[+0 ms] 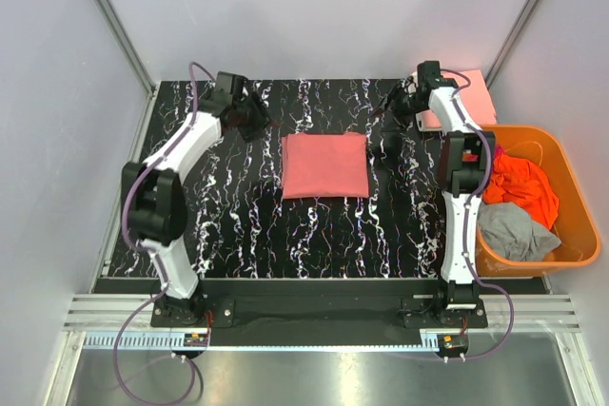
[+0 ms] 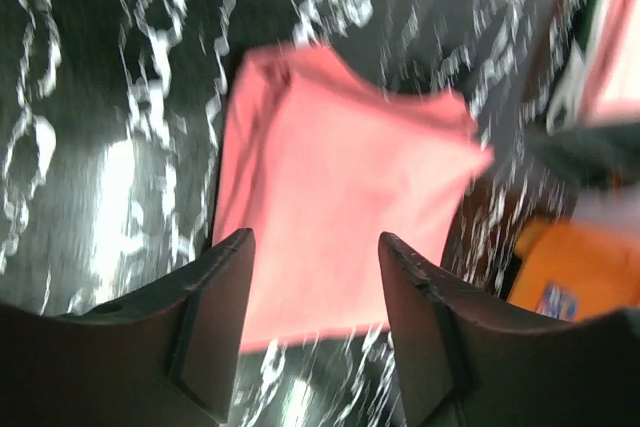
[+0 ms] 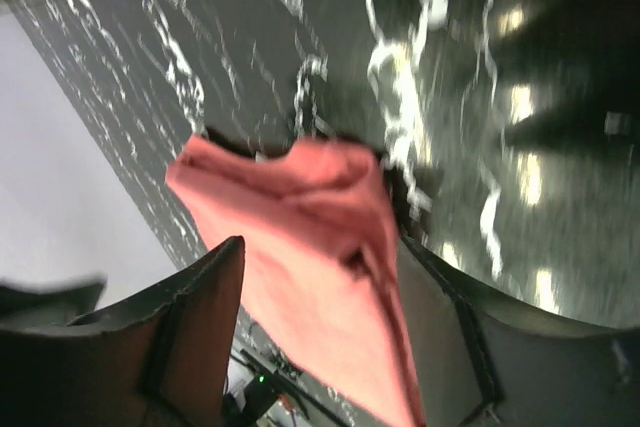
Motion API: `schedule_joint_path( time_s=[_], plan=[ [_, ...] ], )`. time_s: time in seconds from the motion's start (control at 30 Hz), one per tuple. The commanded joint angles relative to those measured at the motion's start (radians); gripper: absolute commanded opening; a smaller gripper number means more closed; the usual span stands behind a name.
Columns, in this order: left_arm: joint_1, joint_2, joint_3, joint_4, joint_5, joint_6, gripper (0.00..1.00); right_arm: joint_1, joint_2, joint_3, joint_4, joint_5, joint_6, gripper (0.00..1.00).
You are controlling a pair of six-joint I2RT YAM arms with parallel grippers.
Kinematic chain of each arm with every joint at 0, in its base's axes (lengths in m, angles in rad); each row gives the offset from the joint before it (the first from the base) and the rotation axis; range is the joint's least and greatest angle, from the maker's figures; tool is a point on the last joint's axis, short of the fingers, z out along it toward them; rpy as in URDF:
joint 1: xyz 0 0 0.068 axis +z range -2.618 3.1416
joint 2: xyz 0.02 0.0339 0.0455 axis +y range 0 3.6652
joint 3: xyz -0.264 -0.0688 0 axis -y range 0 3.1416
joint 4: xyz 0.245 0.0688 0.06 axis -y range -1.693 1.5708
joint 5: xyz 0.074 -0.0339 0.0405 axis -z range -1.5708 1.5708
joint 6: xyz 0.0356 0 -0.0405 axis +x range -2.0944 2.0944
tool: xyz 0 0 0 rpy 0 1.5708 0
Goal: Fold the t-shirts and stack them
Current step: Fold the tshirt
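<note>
A folded salmon-pink t-shirt (image 1: 325, 165) lies flat as a square in the middle of the table. It also shows in the left wrist view (image 2: 340, 187) and the right wrist view (image 3: 310, 247). A paler peach-pink folded t-shirt (image 1: 468, 98) lies at the back right. Orange (image 1: 519, 183), grey (image 1: 514, 228) and a bit of magenta cloth sit in the basket. My left gripper (image 1: 257, 121) (image 2: 315, 237) is open and empty, up and left of the salmon shirt. My right gripper (image 1: 388, 113) (image 3: 320, 247) is open and empty, up and right of it.
A rigid orange plastic basket (image 1: 580, 235) stands off the table's right edge, beside the right arm; it also shows in the left wrist view (image 2: 575, 267). The table (image 1: 228, 225) is black with white marbling. Pale walls close in the back and sides.
</note>
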Motion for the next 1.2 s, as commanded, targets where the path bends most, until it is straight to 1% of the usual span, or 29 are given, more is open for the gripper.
schedule_joint_path(
  time_s=[0.0,0.03,0.1,0.13,0.17,0.2,0.23,0.27,0.37,0.4,0.57,0.67,0.7,0.73,0.77,0.8,0.83,0.9,0.93,0.97,1.0,1.1,1.13,1.17],
  plan=[
    [-0.041,-0.143,-0.124,-0.010,0.072,0.093,0.56,-0.006,0.093,0.145,-0.008,0.005,-0.022,0.68],
    [-0.053,-0.163,-0.190,-0.010,0.083,0.104,0.55,-0.003,0.137,0.211,-0.008,0.006,-0.013,0.59],
    [-0.064,-0.226,-0.250,-0.003,0.115,0.113,0.51,0.000,0.211,0.279,-0.008,-0.012,-0.002,0.42],
    [-0.072,-0.244,-0.299,-0.003,0.125,0.127,0.50,0.003,0.231,0.329,-0.007,-0.020,0.008,0.32],
    [-0.075,-0.264,-0.321,-0.003,0.134,0.133,0.48,0.005,0.250,0.349,-0.005,-0.029,0.019,0.29],
    [-0.076,-0.296,-0.341,-0.003,0.157,0.141,0.45,0.008,0.282,0.368,-0.005,-0.034,0.033,0.28],
    [-0.081,-0.313,-0.371,-0.003,0.163,0.155,0.45,0.012,0.291,0.383,-0.005,-0.035,0.038,0.28],
    [-0.084,-0.330,-0.385,-0.003,0.166,0.161,0.44,0.017,0.297,0.382,-0.003,-0.038,0.044,0.25],
    [-0.089,-0.384,-0.430,-0.003,0.181,0.165,0.41,0.035,0.300,0.339,-0.003,-0.048,0.039,0.23],
    [-0.087,-0.401,-0.437,-0.005,0.189,0.164,0.40,0.037,0.281,0.313,-0.002,-0.048,0.033,0.21],
    [-0.087,-0.439,-0.465,-0.010,0.200,0.162,0.40,0.054,0.192,0.092,0.027,-0.063,-0.007,0.19],
    [-0.087,-0.456,-0.468,-0.014,0.203,0.158,0.40,0.059,0.121,-0.058,0.075,-0.075,-0.013,0.18],
    [-0.087,-0.462,-0.468,-0.020,0.198,0.156,0.40,0.057,0.072,-0.103,0.090,-0.069,-0.008,0.18],
    [-0.087,-0.465,-0.465,-0.025,0.195,0.156,0.41,0.057,0.041,-0.212,0.119,-0.069,-0.002,0.17],
    [-0.089,-0.468,-0.462,-0.037,0.192,0.159,0.41,0.055,0.011,-0.270,0.174,-0.066,0.004,0.17],
    [-0.089,-0.468,-0.457,-0.046,0.183,0.164,0.41,0.057,-0.049,-0.323,0.193,-0.061,0.015,0.17],
    [-0.089,-0.470,-0.447,-0.054,0.180,0.165,0.41,0.059,-0.078,-0.430,0.213,-0.058,0.021,0.17],
    [-0.087,-0.472,-0.437,-0.074,0.172,0.170,0.41,0.062,-0.167,-0.538,0.283,-0.077,0.042,0.17],
    [-0.089,-0.473,-0.430,-0.080,0.171,0.170,0.41,0.069,-0.198,-0.645,0.308,-0.081,0.051,0.17],
    [-0.089,-0.475,-0.428,-0.089,0.172,0.170,0.41,0.077,-0.227,-0.695,0.350,-0.089,0.068,0.17],
    [-0.089,-0.475,-0.425,-0.092,0.169,0.169,0.42,0.097,-0.282,-0.789,0.371,-0.092,0.081,0.16],
    [-0.089,-0.468,-0.413,-0.105,0.172,0.169,0.43,0.147,-0.388,-0.934,0.484,-0.106,0.157,0.16],
    [-0.089,-0.468,-0.411,-0.108,0.174,0.167,0.44,0.207,-0.410,-1.013,0.515,-0.126,0.180,0.16],
    [-0.092,-0.461,-0.410,-0.111,0.172,0.161,0.45,0.239,-0.442,-1.046,0.574,-0.135,0.227,0.17]
  ],
)
